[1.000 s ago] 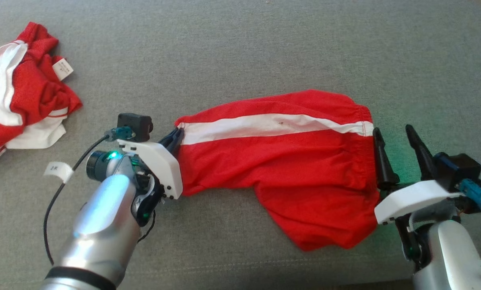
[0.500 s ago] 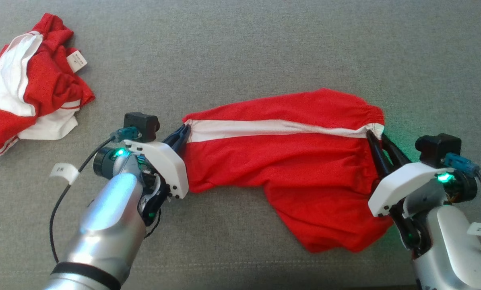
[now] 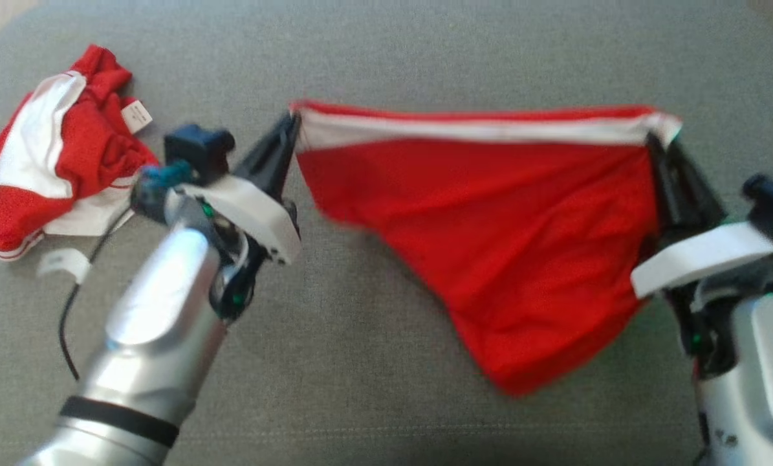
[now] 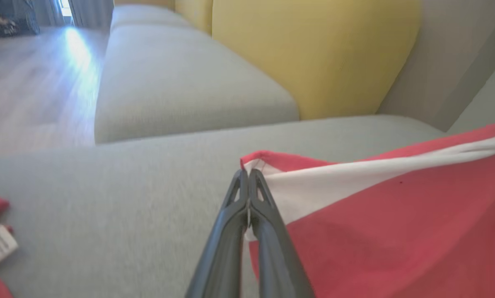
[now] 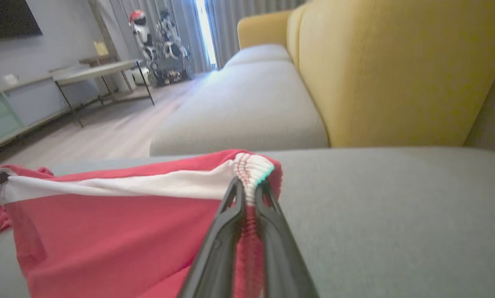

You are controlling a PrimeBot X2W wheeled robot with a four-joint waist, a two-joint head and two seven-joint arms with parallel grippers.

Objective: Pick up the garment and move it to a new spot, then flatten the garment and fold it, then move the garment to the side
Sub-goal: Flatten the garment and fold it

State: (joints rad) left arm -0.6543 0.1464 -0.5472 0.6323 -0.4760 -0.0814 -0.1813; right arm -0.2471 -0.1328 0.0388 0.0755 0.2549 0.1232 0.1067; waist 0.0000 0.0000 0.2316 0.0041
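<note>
The garment (image 3: 509, 226) is a pair of red shorts with a white side stripe, lifted off the grey sofa seat (image 3: 425, 52) and stretched taut between my two grippers. My left gripper (image 3: 290, 123) is shut on its hem corner, which shows in the left wrist view at the fingertips (image 4: 247, 176). My right gripper (image 3: 653, 139) is shut on the elastic waistband corner (image 5: 249, 169). The red cloth (image 5: 106, 236) hangs down in a point below the stripe.
A second crumpled red and white garment (image 3: 56, 149) with a label lies on the seat at the far left. Yellow back cushions (image 5: 396, 70) rise behind the seat. Beyond the sofa are a wooden floor (image 5: 106, 128), a low table and cabinets.
Both grippers rose and moved away from me, lifting the shorts and pulling the striped edge straight. The right gripper, open a second ago, shut on the waistband. The camera also shifted.
</note>
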